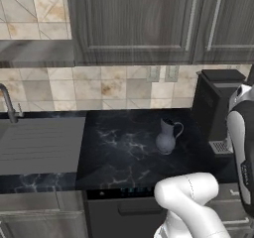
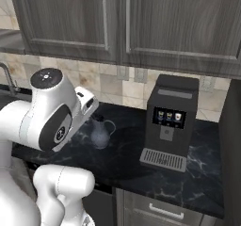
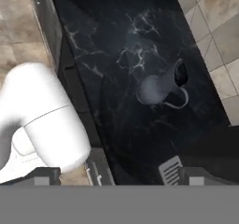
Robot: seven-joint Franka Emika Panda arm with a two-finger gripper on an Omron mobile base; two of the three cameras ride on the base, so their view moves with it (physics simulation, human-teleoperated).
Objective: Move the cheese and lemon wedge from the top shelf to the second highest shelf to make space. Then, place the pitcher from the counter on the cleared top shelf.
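In the left base view, the pitcher (image 1: 166, 136) stands upright on the black marble tabletop (image 1: 119, 148), right of centre in the frame, its handle turned toward the boxy coffee machine (image 1: 217, 108) at the right edge. A sink with its faucet (image 1: 8, 103) sits at the far left, well apart from the pitcher. The robot's white arm rises from the lower right.

In the right base view, the pitcher (image 2: 100, 132) appears left of centre, partly behind the arm's large joint, with the coffee machine (image 2: 168, 121) near it toward the right. Closed wall cabinets (image 2: 127, 18) run across the top.

In the hand view, the camera looks down on the pitcher (image 3: 161, 87) from well above; the coffee machine's drip grille (image 3: 170, 170) sits at the lower edge. The fingers stand fully apart and hold nothing.

Judging by this, the pitcher step is not yet done; no fridge, cheese or lemon wedge is in sight, so their progress cannot be told. The coffee machine beside the handle looks like the main obstacle to a grasp.
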